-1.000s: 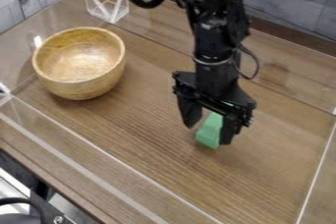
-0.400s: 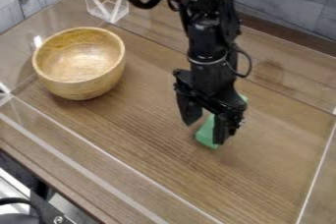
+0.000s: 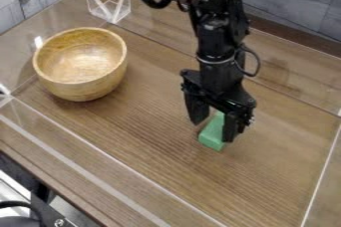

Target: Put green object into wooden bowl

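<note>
Your gripper (image 3: 217, 124) points straight down at centre right of the frame, jaws about the block's width apart with a finger on either side of the green object (image 3: 213, 135). The block lies on the wooden table (image 3: 120, 141), between the fingertips; whether they touch it you cannot tell. The wooden bowl (image 3: 80, 63) sits well apart at upper left, nothing visible inside.
</note>
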Tool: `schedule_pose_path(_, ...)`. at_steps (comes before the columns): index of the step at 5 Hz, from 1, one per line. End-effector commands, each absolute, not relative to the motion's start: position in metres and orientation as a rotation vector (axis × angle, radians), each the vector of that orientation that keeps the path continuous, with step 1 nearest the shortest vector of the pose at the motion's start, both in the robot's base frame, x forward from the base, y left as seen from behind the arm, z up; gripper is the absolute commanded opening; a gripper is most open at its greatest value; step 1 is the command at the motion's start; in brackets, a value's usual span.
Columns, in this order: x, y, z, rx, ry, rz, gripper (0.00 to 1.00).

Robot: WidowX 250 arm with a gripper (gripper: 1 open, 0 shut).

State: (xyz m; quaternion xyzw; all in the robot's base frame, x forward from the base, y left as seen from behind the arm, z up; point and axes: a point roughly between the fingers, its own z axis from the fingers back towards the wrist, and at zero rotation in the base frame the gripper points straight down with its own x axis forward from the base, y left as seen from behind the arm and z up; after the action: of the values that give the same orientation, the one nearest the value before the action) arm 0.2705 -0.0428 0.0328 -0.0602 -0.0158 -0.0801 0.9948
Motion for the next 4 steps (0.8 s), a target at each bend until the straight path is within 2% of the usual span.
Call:
schedule_pose_path(1, 0.281, -0.041, 0.038, -0.122, -0.086, -0.202, 1.00)
schedule_pose_path(2, 0.287, -0.038, 0.037, -0.121, -0.088, -0.174, 0.00)
schedule_pose_path(3, 0.293, -0.034, 0.047, -0.118, -0.100, -0.142, 0.00)
schedule_pose_path(4, 0.301, -0.029, 0.070, -0.120, -0.129, -0.157, 0.00)
